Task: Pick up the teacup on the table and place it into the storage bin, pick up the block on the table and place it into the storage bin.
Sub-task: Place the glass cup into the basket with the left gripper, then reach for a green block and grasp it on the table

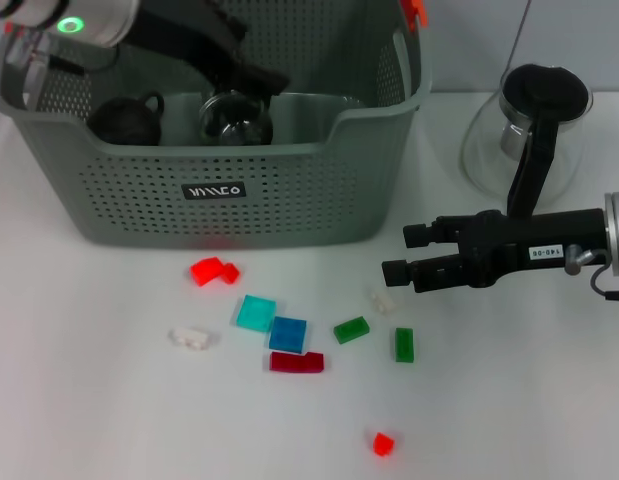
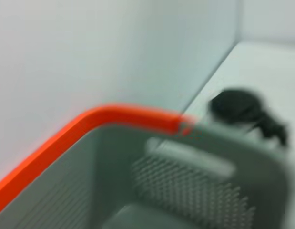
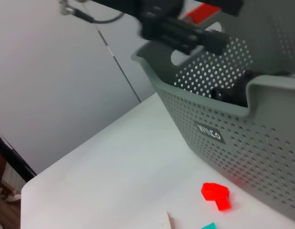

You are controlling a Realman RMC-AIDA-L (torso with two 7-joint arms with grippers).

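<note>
From the head view, your left hand [image 1: 239, 85] reaches down inside the storage bin [image 1: 229, 195], at a clear glass teacup [image 1: 235, 118] on the bin floor; its fingers are open and do not grip the cup. A dark teapot-like vessel [image 1: 126, 118] sits beside the cup in the bin. Your right hand [image 1: 397, 255] hovers over the tabletop [image 1: 109, 410], fingers spread apart and empty, pointing toward the robot's left. The blocks lie scattered in front of the bin, below and to the left of that hand. The nearest are a pale clear block [image 1: 383, 299] just beneath its fingertips and a green block [image 1: 351, 329] slightly farther on, lying at a slant. So your right hand is far nearer the blocks than your left. A glass carafe [image 1: 526, 130] stands behind the right arm.

In the left wrist view, you see the bin's orange-red handle tip [image 2: 90, 121] and perforated wall; no fingers show.

In the right wrist view, the bin's labelled wall faces you, with a red block [image 3: 215, 193] on the tabletop just before it. The left hand [image 3: 185, 33] shows above the rim.
</note>
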